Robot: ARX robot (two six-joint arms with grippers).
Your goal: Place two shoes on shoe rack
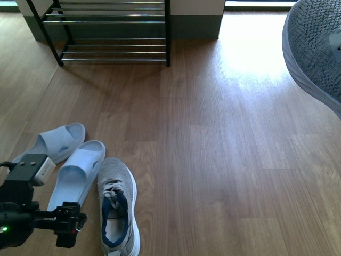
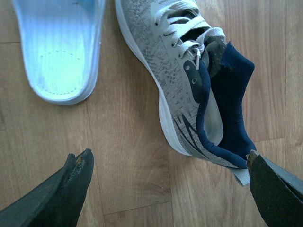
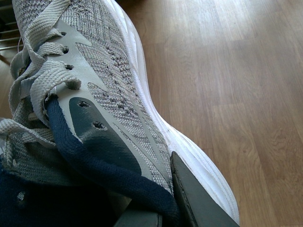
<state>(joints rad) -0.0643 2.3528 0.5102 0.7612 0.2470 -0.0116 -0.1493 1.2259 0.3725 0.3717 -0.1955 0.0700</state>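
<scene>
My right gripper [image 3: 158, 194] is shut on the heel collar of a grey knit sneaker [image 3: 104, 80]. One finger [image 3: 194, 198] presses its outer side and the other is hidden inside. In the front view that sneaker [image 1: 314, 48] hangs high at the right, off the floor. Its mate [image 1: 117, 208] lies on the floor at the lower left, beside two light blue slides [image 1: 80, 170] [image 1: 56, 141]. My left gripper [image 2: 170, 163] hovers open just beside the heel of that floor sneaker [image 2: 175, 71], holding nothing. The shoe rack [image 1: 112, 32] stands at the far left against the wall; its visible chrome bars are bare.
A wood-look floor [image 1: 224, 160] runs between the shoes and the rack. Bright glare lies on it at the far right near the wall. The left arm's body [image 1: 21, 208] fills the lower left corner. One slide's heel [image 2: 61, 47] lies close to my left gripper.
</scene>
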